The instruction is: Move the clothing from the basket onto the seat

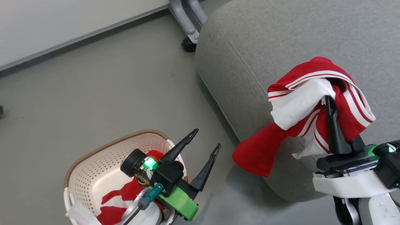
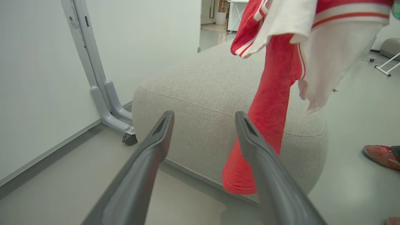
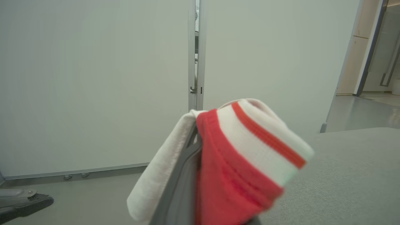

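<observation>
Our right gripper was clenched on a red-and-white garment, which hung over the near edge of the seat, toward three o'clock in the head view. Our left gripper stood spread wide, holding nothing, over the basket at seven o'clock, where a second garment lay.

An office-like test space is suggested rather than a home. Plain pale partition panels are carried on grey metal feet fitted with a caster. A smooth grey floor is laid throughout, a large grey seat is placed on it, and a glass door is seen beyond the panels.
</observation>
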You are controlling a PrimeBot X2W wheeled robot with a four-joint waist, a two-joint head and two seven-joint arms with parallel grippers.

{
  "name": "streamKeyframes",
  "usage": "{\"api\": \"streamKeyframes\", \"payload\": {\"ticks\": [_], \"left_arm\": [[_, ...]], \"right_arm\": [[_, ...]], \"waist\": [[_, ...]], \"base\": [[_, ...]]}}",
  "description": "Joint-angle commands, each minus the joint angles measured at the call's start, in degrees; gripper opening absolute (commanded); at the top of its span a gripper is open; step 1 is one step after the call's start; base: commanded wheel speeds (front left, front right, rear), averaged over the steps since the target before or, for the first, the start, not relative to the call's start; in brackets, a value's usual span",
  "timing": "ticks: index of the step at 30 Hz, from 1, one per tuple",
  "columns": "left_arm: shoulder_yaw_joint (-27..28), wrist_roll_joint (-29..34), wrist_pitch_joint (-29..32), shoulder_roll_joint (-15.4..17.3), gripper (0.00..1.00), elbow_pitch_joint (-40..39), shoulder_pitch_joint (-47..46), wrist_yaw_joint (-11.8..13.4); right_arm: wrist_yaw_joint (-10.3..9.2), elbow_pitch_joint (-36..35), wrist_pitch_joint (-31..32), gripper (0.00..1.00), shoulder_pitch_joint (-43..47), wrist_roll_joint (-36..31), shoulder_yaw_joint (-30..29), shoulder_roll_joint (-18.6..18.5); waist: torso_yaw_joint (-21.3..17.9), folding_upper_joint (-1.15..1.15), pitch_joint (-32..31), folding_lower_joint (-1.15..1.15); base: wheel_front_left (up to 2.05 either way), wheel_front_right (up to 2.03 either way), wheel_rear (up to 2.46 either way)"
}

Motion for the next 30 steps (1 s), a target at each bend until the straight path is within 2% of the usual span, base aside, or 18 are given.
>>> {"api": "streamKeyframes", "payload": {"ticks": [1, 8, 14, 20, 25, 30], "left_arm": [[0.0, -0.1, 0.0, 0.8, 1.00, 0.0, -0.9, -0.2], [-1.3, -1.0, 0.0, 2.0, 1.00, -1.4, -3.5, -0.6], [-5.5, -1.6, 0.0, 3.4, 1.00, -2.3, -8.5, -0.6], [-7.2, -2.0, 0.0, 4.9, 1.00, -3.1, -13.6, -0.6], [-6.9, -1.4, 0.0, 5.5, 1.00, -3.8, -16.2, -0.6], [-7.0, -1.2, 0.0, 5.7, 1.00, -4.7, -17.4, -0.6]], "right_arm": [[-0.01, -0.9, -0.1, 0.00, 0.3, 0.1, 0.0, 0.0], [-0.01, -3.7, -0.1, 0.00, -5.7, 0.9, -3.2, 0.0], [-0.02, -4.4, -0.1, 0.00, -19.0, -2.5, -9.3, -0.9], [-0.02, 0.3, -0.1, 0.00, -33.5, 0.5, -17.1, -8.2], [-0.03, 4.9, -0.1, 0.00, -41.6, -0.3, -22.1, -15.2], [-0.03, 11.5, -0.1, 0.00, -40.9, -1.6, -25.6, -15.9]], "waist": [[-4.1, 0.00, 4.3, 0.00], [-4.8, 0.00, 9.5, 0.00], [-0.8, 0.00, 15.2, 0.00], [4.0, 0.00, 21.1, 0.00], [6.9, 0.00, 24.8, 0.00], [8.0, 0.00, 27.1, 0.00]], "base": [[0.00, 0.00, 0.00], [0.00, 0.00, 0.00], [0.00, 0.00, 0.00], [0.00, 0.00, 0.00], [0.00, 0.00, 0.00], [0.00, 0.00, 0.00]]}}
